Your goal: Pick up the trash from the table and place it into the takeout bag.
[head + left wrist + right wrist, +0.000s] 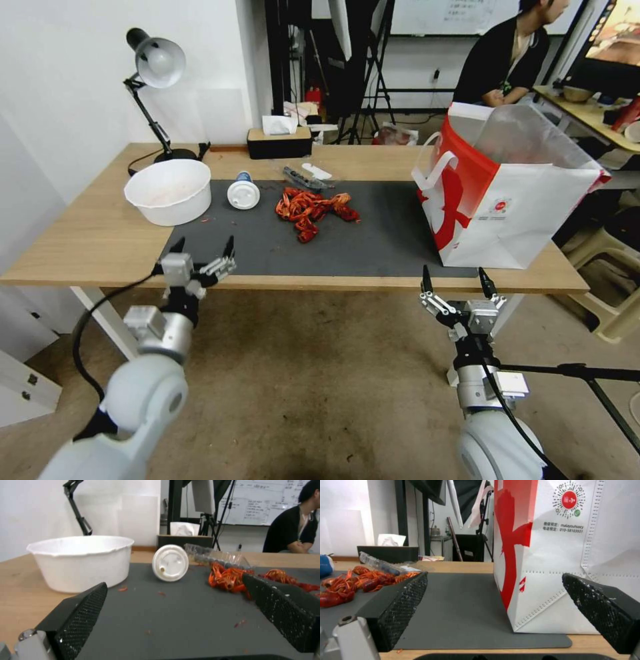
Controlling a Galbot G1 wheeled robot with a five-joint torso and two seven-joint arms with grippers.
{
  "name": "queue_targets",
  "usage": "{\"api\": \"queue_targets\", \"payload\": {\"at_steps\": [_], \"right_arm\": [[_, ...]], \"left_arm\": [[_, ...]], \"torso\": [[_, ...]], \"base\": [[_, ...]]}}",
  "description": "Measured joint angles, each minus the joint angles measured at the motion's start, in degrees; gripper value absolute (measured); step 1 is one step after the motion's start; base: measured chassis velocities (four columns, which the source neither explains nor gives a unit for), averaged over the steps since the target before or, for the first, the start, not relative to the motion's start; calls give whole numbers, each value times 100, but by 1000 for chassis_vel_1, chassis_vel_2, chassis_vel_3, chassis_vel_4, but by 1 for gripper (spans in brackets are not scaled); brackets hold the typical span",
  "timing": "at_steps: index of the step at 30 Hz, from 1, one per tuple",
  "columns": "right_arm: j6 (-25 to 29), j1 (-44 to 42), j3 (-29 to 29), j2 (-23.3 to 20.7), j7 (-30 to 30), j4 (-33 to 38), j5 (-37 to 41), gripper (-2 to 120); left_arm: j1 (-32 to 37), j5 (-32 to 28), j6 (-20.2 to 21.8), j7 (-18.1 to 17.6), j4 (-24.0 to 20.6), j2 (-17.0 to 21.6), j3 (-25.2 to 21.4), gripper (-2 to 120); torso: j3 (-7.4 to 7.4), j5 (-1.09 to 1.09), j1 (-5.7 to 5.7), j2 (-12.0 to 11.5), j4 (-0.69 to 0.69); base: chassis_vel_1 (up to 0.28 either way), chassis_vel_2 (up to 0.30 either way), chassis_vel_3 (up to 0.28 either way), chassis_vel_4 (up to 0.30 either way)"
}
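Note:
On the light-wood table (100, 240), a dark grey mat (373, 240) holds the trash. A white-lidded blue cup (243, 192) lies on its side beside a big white bowl (167, 190). A heap of red shells (313, 212) sits mid-mat, with a clear plastic pack (305, 177) behind it. The white and red takeout bag (507, 200) stands open at the right end. My left gripper (203, 257) hangs open over the mat's near left corner, facing the cup lid (170, 562) and shells (233, 578). My right gripper (455, 280) is open at the table's front edge, before the bag (553, 555).
A desk lamp (157, 63) and a black tissue box (279, 140) stand along the table's far edge. Behind it are stands and a second desk with a seated person. A plastic stool (613, 280) is right of the table. Bare floor lies on my side.

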Motion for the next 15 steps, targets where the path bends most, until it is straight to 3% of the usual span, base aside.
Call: {"api": "queue_targets", "payload": {"at_steps": [5,15], "right_arm": [[5,-7,-5,-3,-1,-2,-5,100],[16,-11,-12,-4,-3,-13,-20,100]], "left_arm": [[186,117,-215,-8,64,-74,-18,100],[-19,144,-199,20,116,2,49,100]], "torso": [[1,0,1,0,1],[1,0,1,0,1]], "base": [[0,0,0,0],[0,0,0,0]]}}
